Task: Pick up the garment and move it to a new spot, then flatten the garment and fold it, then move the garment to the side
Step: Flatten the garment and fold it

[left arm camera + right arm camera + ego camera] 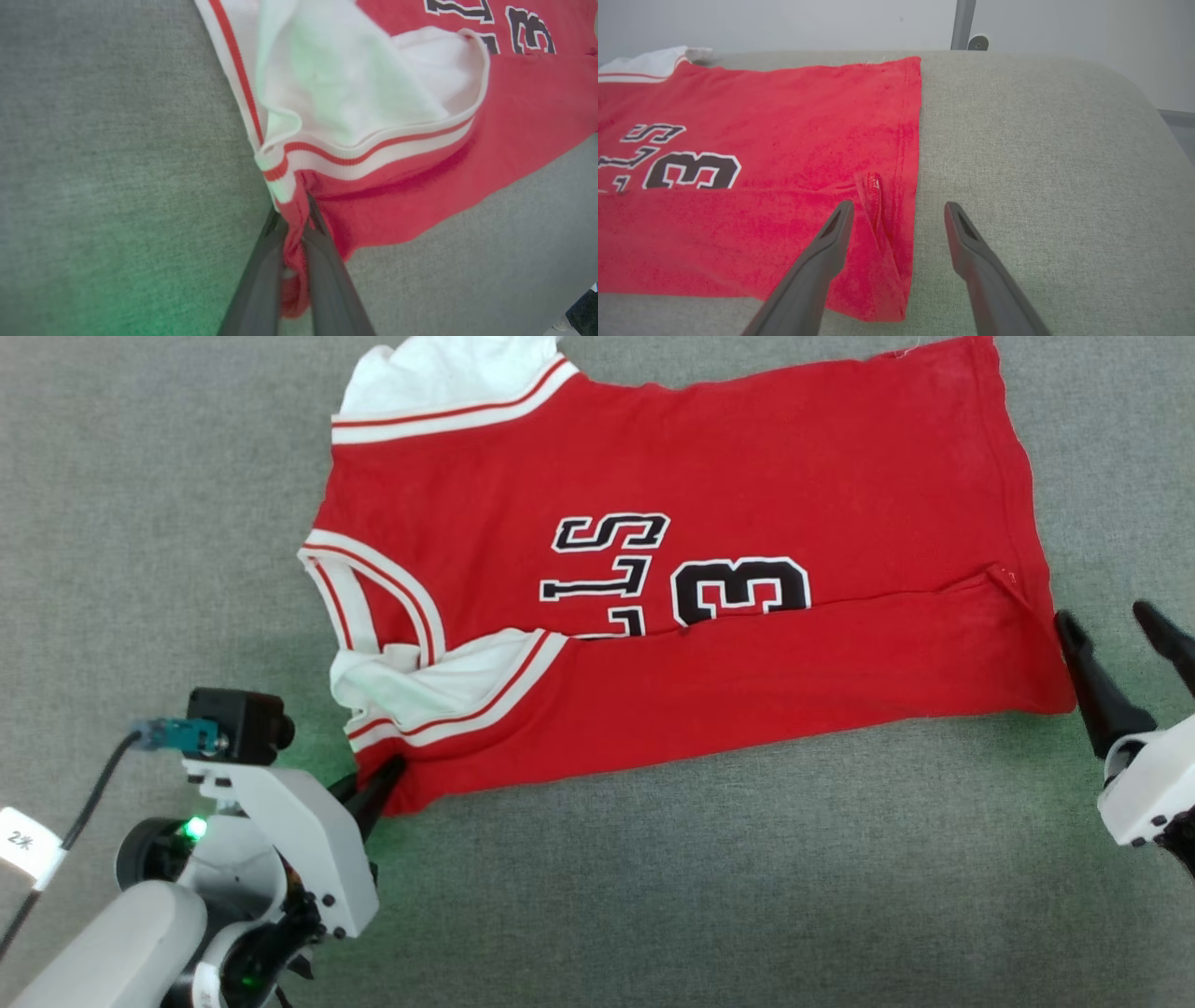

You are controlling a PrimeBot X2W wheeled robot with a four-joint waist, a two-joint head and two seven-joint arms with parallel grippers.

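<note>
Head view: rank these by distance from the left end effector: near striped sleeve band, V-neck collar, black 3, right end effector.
From the left end effector, pinching the garment's corner:
1. Near striped sleeve band, just above it.
2. V-neck collar, farther up, left.
3. Black 3, mid-chest.
4. Right end effector, far right, open.

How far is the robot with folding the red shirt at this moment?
Done: the garment lies spread on the grey surface, its near long side folded over half the lettering. In hand: the left gripper is shut on the sleeve-side near corner; the right gripper is open, astride the hem corner. Left: more folding, then moving it aside.
</note>
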